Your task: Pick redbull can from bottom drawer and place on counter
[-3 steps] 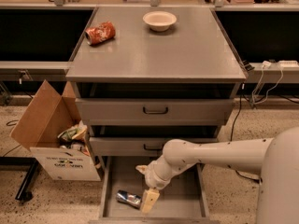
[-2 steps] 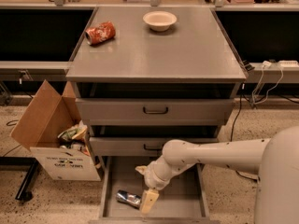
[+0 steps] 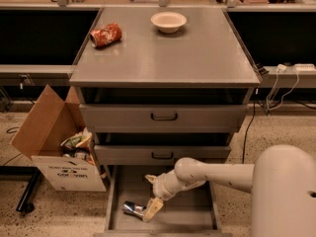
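The redbull can point(image 3: 132, 209) lies on its side on the floor of the open bottom drawer point(image 3: 192, 212), at its front left. My gripper point(image 3: 147, 198) reaches down into the drawer from the right, just right of the can. Its two tan fingers stand apart, open. The lower finger point(image 3: 153, 209) touches or nearly touches the can's right end, and the upper one is near the drawer's back. The can is not between them. The counter point(image 3: 168, 58) is the grey top of the cabinet above.
A red-orange soda can point(image 3: 105, 34) lies at the counter's back left and a white bowl point(image 3: 169, 21) at its back middle. Two shut drawer fronts point(image 3: 164, 116) are above the open drawer. An open cardboard box point(image 3: 54, 147) of trash stands left of the cabinet.
The gripper has edged slightly left toward the can. The can still lies in the same place.
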